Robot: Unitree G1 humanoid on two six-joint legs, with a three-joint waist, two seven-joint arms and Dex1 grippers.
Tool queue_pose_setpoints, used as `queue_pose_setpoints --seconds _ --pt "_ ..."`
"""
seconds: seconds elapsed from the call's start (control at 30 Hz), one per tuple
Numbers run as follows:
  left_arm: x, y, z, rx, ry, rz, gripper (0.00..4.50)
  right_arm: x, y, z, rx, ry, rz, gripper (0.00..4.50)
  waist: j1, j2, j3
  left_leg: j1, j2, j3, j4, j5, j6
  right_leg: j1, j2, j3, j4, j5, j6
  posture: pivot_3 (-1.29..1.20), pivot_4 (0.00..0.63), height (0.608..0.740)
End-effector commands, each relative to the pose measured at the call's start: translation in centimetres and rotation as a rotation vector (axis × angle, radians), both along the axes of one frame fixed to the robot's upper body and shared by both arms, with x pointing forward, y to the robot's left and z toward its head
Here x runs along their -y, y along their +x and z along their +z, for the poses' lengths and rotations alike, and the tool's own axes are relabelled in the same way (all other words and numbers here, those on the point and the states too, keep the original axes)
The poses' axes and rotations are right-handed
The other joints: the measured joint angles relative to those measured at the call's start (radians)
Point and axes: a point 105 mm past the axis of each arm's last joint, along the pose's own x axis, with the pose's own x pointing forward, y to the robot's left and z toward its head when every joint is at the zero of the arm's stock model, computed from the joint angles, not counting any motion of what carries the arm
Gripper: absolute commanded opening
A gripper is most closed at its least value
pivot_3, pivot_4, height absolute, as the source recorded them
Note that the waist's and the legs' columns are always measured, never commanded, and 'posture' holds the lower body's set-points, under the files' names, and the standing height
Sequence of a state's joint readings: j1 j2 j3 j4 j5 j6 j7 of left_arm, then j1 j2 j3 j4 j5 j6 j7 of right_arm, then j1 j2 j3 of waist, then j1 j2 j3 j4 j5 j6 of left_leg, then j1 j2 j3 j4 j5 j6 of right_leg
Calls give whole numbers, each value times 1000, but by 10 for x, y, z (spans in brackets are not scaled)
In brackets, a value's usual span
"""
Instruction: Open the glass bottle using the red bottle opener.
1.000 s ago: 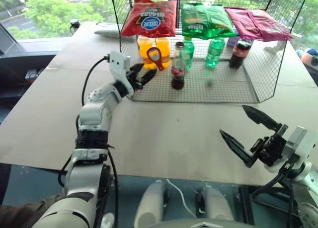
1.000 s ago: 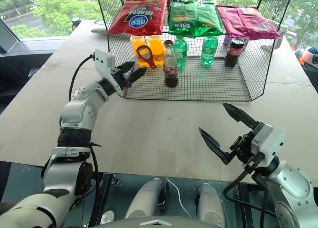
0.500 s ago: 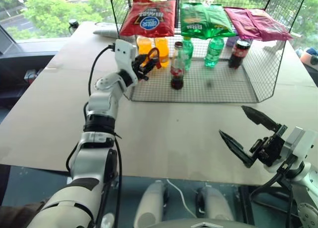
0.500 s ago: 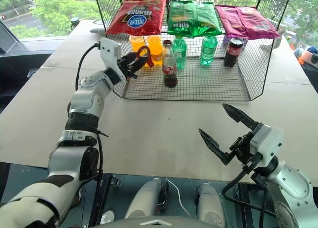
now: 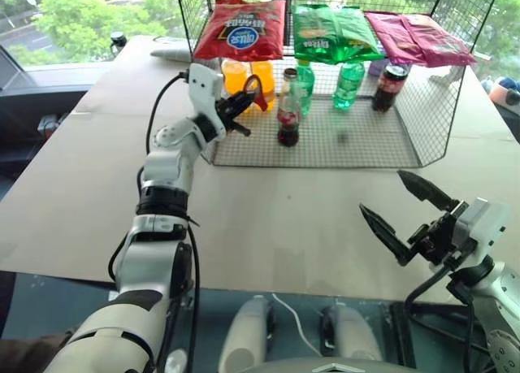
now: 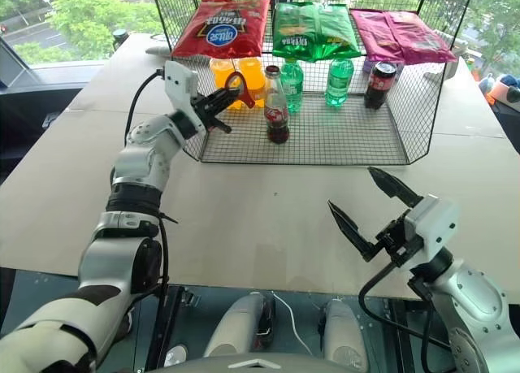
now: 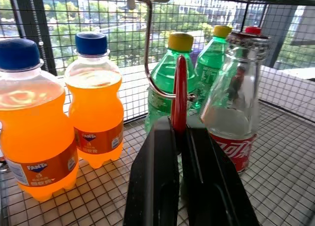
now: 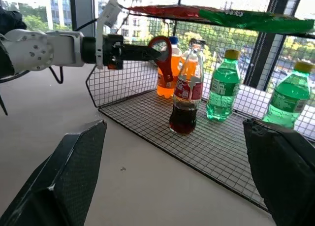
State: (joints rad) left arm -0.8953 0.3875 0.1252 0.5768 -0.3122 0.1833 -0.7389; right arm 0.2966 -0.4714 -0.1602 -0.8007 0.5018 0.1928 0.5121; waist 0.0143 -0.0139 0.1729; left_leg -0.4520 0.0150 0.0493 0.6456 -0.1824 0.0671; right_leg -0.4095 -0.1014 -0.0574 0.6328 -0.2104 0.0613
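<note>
The red bottle opener (image 5: 254, 90) hangs from a wire hook at the left front of the wire cage (image 5: 422, 137). My left gripper (image 5: 244, 105) is shut on its handle; in the left wrist view the opener (image 7: 179, 90) stands edge-on between the black fingers (image 7: 152, 181). The glass bottle (image 5: 288, 110) stands upright on the cage floor just right of the opener, cap on, with dark cola and a red label; it is also seen as the glass bottle (image 8: 186, 95). My right gripper (image 5: 382, 193) hovers open over the table's near right edge, holding nothing.
Behind the opener stand two orange soda bottles (image 5: 236, 74). Green plastic bottles (image 5: 350, 84) and a dark cola bottle with a red cap (image 5: 389, 87) line the cage's back. Snack bags (image 5: 242, 28) lie on the cage roof. The tan table (image 5: 268, 210) spreads in front.
My left gripper rose from below the opener and closed on its handle. The right gripper has stayed open near the table's front edge.
</note>
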Motion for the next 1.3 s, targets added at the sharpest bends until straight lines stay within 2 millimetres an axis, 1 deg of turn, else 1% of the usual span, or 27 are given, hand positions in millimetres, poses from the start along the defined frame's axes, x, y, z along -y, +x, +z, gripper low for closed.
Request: queue_pose_setpoints --seconds 0.03,0.13,0.2,0.27,0.37,0.43,0.5,0.6,0.73,0.83,0.97,1.13,1.17,1.23,1.3 --pt "-6 -17 27 80 -59 -67 118 -2 5 2 -15 -62 -51 4500 0 0 0 0 0 0 0 0 0 0 0 0 0 0 0 0 150 740" --pt "-12 -26 27 66 -85 -92 118 -8 7 -8 -115 -144 -22 4500 -1 0 0 0 0 0 0 0 0 0 0 0 1 0 0 0 150 740" --pt "-16 -37 27 49 -116 -133 118 -9 7 -11 -162 -176 -10 4500 0 0 0 0 0 0 1 0 0 0 0 0 1 0 -1 0 150 740" --pt "-18 -53 25 23 -142 -202 118 -18 5 -12 -228 -129 75 4500 -1 0 0 0 1 0 1 0 0 0 0 0 1 0 -1 0 150 740" --pt "-14 -79 15 -49 -146 -343 118 -28 7 -8 -256 -79 163 4500 -2 0 0 0 1 0 1 0 0 0 -1 0 1 0 -1 0 150 740" --pt "-7 -100 9 -115 -151 -484 118 -38 13 -3 -271 -42 227 4500 -3 0 0 0 1 -1 1 0 0 0 -1 0 1 0 -1 0 150 740" --pt "2 -116 7 -168 -154 -606 118 -49 19 1 -293 -20 313 4500 -1 0 0 0 2 -1 2 0 0 -1 -1 0 1 0 -1 0 150 740" --pt "12 -130 8 -205 -127 -726 118 -59 27 5 -358 13 403 4500 5 0 0 -1 1 -1 3 -2 -4 -1 -2 -1 2 0 -1 0 150 740" --pt "24 -140 15 -211 -78 -843 118 -71 34 15 -440 46 542 4500 0 -1 1 -1 1 -1 3 -2 -4 -2 -2 -1 2 0 -1 0 150 740" --pt "29 -145 15 -213 -53 -890 118 -76 37 21 -467 58 584 4500 0 -1 1 -2 1 -1 3 0 0 -2 -1 -1 2 0 -2 0 150 740" --pt "33 -150 8 -208 12 -931 118 -85 35 35 -492 77 665 4500 -2 0 1 -2 1 0 1 0 1 -3 0 0 2 0 -2 0 150 740" --pt "36 -155 5 -205 42 -971 118 -94 28 45 -520 66 736 4500 0 0 1 -2 1 0 1 -1 1 -3 0 0 2 0 -2 0 150 740" --pt "37 -156 5 -203 45 -979 10 -95 28 46 -529 65 745 4241 -1 0 1 -2 1 0 1 -1 1 -3 -1 0 2 0 -2 0 150 740" --pt "39 -156 6 -197 43 -985 0 -98 28 47 -544 55 756 3702 -1 0 1 -2 1 0 1 -1 1 -3 -1 0 1 0 -2 0 150 740" --pt "39 -156 7 -193 44 -990 0 -100 27 45 -560 44 761 2747 -1 0 1 -2 1 0 1 -1 1 -3 -1 0 1 0 -2 0 150 740"
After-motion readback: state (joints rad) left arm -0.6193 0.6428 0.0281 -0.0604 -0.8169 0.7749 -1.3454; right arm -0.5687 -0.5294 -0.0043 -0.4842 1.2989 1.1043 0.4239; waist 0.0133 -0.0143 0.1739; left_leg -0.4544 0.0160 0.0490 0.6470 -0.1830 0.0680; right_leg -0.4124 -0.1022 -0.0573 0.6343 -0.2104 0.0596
